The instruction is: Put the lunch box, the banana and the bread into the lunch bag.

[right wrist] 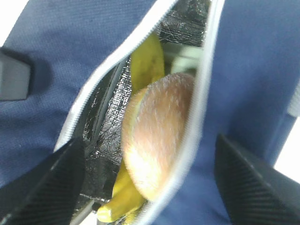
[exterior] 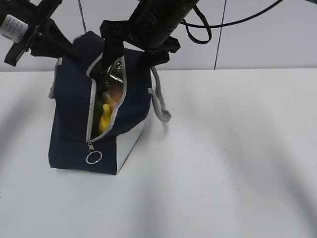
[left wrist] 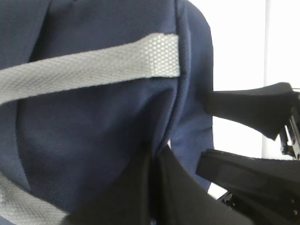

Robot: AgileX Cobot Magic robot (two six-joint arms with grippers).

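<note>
Right wrist view: bread [right wrist: 157,136] and banana [right wrist: 147,61] inside lunch bag [right wrist: 248,70] (right hand [right wrist: 150,176] spread open)

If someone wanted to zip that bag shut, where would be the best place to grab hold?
Probably the metal ring hanging at the low end of the zipper on the lunch bag. It dangles free of the fabric, so a pinch from the front, through or across the loop, looks easiest.

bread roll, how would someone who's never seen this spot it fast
Find the navy lunch bag on the white table and look through its open zipper slit. The bread roll lies there against the yellow banana: rounded and golden-brown, not long and yellow.
</note>
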